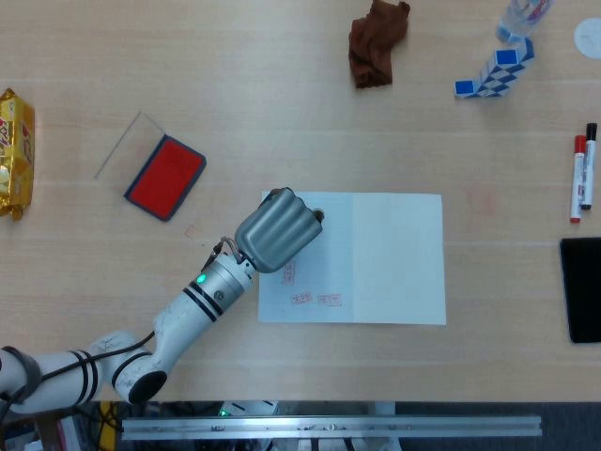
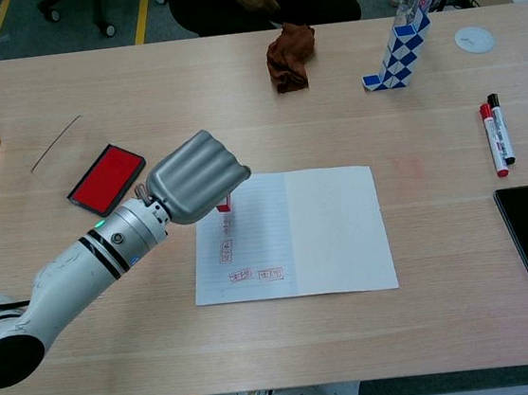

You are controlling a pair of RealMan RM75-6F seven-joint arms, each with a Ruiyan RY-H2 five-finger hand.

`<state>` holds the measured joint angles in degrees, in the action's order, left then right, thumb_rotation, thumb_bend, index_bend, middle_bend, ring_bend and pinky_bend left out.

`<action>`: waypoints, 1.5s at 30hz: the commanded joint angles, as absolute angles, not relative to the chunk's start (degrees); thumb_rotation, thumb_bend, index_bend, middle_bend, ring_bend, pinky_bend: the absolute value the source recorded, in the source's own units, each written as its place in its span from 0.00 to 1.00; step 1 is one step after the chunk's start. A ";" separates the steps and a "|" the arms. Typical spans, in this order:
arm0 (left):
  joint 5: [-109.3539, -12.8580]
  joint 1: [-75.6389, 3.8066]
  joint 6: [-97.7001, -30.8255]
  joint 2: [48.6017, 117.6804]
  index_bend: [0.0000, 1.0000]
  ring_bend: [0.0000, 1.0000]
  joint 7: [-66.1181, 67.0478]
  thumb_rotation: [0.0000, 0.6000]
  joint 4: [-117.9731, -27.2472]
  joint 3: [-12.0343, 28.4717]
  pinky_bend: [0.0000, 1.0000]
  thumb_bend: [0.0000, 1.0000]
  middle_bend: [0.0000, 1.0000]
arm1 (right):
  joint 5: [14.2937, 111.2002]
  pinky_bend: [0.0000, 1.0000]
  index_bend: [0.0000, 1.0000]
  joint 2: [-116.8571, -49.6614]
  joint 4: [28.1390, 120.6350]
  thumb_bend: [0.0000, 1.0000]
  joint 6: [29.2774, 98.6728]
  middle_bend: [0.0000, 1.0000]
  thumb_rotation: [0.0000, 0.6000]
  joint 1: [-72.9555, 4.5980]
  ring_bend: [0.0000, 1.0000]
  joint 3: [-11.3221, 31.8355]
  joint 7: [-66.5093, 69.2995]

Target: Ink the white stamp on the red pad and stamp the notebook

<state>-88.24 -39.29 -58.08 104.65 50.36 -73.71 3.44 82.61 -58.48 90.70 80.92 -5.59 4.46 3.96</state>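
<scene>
My left hand (image 1: 275,241) hovers over the upper left of the open notebook (image 1: 394,258), its fingers curled around the stamp. In the chest view only the stamp's lower end (image 2: 224,205) pokes out under the left hand (image 2: 195,178), just above the lined page (image 2: 334,228). Four red stamp marks (image 1: 288,273) lie on the left page below the hand. The red ink pad (image 1: 166,176) lies open to the left of the notebook, also seen in the chest view as the pad (image 2: 106,178). My right hand is in neither view.
A clear lid (image 1: 130,146) lies beside the pad, a gold snack bag (image 1: 16,150) at the far left. A brown cloth (image 1: 377,41) and a blue-white puzzle (image 1: 495,71) sit at the back. Two markers (image 1: 582,172) and a black phone (image 1: 582,289) lie at the right.
</scene>
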 commanded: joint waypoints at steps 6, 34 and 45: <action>-86.31 -40.31 -56.77 106.84 0.58 1.00 50.17 1.00 -69.17 3.99 1.00 0.32 1.00 | 82.41 0.57 0.46 -58.38 90.89 0.12 80.68 0.49 1.00 -5.67 0.41 4.53 3.65; -85.29 -41.33 -55.40 109.98 0.58 1.00 49.38 1.00 -63.61 1.94 1.00 0.32 1.00 | 81.95 0.57 0.46 -58.32 90.66 0.12 80.64 0.49 1.00 -5.40 0.41 4.53 3.61; -83.99 -41.28 -56.38 106.60 0.58 1.00 51.61 1.00 -68.40 2.99 1.00 0.32 1.00 | 82.05 0.57 0.46 -58.29 90.70 0.12 80.91 0.49 1.00 -5.30 0.41 4.63 3.75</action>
